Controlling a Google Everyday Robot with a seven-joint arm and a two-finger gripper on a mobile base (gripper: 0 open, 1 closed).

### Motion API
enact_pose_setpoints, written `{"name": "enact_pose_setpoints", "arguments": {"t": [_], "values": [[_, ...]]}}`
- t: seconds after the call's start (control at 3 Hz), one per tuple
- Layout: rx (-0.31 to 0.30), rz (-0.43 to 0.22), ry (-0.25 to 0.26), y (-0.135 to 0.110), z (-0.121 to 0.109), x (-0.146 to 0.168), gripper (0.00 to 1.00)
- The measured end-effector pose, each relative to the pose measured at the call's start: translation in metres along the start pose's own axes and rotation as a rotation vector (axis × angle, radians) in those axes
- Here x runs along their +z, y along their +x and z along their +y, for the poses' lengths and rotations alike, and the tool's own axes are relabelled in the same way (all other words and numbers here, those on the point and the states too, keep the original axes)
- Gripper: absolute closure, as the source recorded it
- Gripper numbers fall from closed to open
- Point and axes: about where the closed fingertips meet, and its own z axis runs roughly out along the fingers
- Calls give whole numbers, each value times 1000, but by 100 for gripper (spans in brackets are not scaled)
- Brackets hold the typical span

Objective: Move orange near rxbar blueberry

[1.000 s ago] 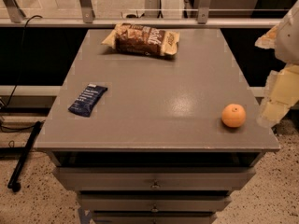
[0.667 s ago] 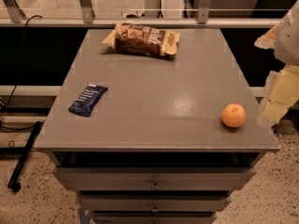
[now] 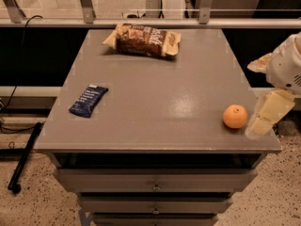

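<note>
Nearest, under the front edge of the table [image 3: 155,142]: grey drawers [image 3: 153,181] stacked one below another, each with a small knob at its middle. Down on the speckled floor [image 3: 33,206] at the left: a black rod [image 3: 24,155], lying aslant beside the table.

On the table top, close to the front right corner: the orange [image 3: 235,116], round and bright, resting on the grey surface. Just right of it, at the table's right edge: the end effector [image 3: 261,121], pale cream, slanting down and to the left toward the orange from the white arm [image 3: 287,69] above. Very close to the orange; not touching it. Wide open.

Farther back, near the left edge: the bar [image 3: 88,100], dark navy with small white print, lying flat and turned a little aslant. Well apart from the orange, with most of the bare table top between the two.

Farthest on the table, near the back edge and slightly left of centre: a brown-and-cream snack bag [image 3: 143,40], crinkled, lying flat. Beyond the table: a pale rail [image 3: 150,22] running across, with upright posts rising from it.
</note>
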Motion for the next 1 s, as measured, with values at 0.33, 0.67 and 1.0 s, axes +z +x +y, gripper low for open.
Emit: {"name": "enact_pose_setpoints", "arguments": {"t": [0.33, 0.67, 1.0], "values": [[32, -81, -27, 10, -2, 37, 0], [56, -155, -46, 16, -3, 60, 0], [75, -219, -57, 17, -2, 73, 17]]}}
